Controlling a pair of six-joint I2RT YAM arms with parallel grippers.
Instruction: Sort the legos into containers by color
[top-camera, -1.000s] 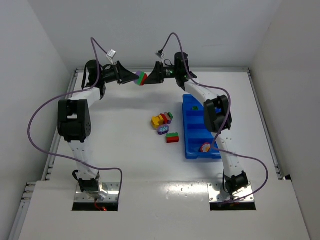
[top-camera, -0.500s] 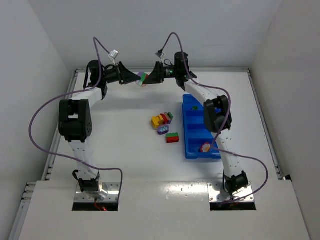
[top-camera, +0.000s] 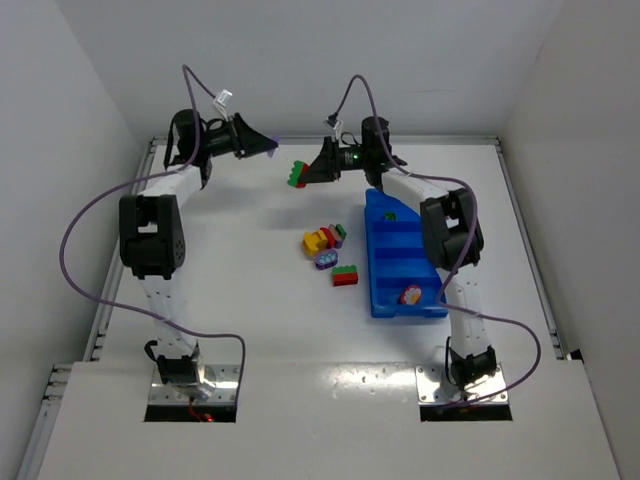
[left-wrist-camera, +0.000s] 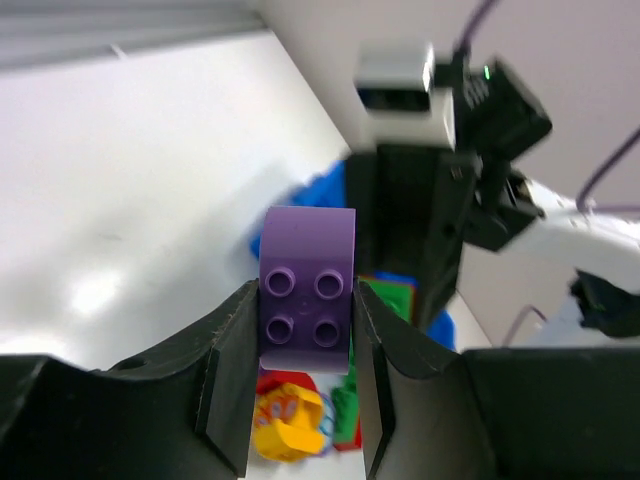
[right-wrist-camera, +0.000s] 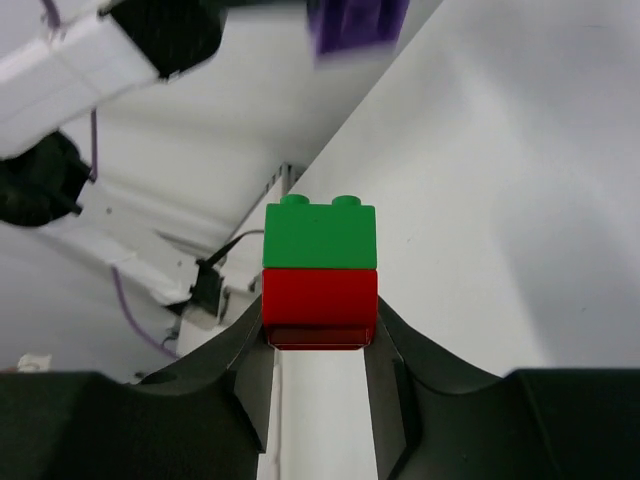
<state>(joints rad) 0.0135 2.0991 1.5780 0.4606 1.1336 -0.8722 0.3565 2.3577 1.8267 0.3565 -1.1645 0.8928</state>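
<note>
- Pinching a purple brick (left-wrist-camera: 306, 262) between its fingers, the left pincer (left-wrist-camera: 305, 315) is held up over the far-left part of the bench (top-camera: 250, 300).
- A green-on-red brick (right-wrist-camera: 320, 275) is clamped in the right pincer (right-wrist-camera: 320, 320), raised off the bench beyond the far end of the blue tray (top-camera: 385, 262).
- The two pincers are seen facing each other, only a small gap apart.
- A pink-and-yellow brick (top-camera: 411, 295) is noted in the tray's nearest compartment.
- Loose on the bench, just left of the tray: a yellow brick (top-camera: 316, 241), a lilac brick (top-camera: 325, 260), a red-and-green brick (top-camera: 344, 276).
</note>
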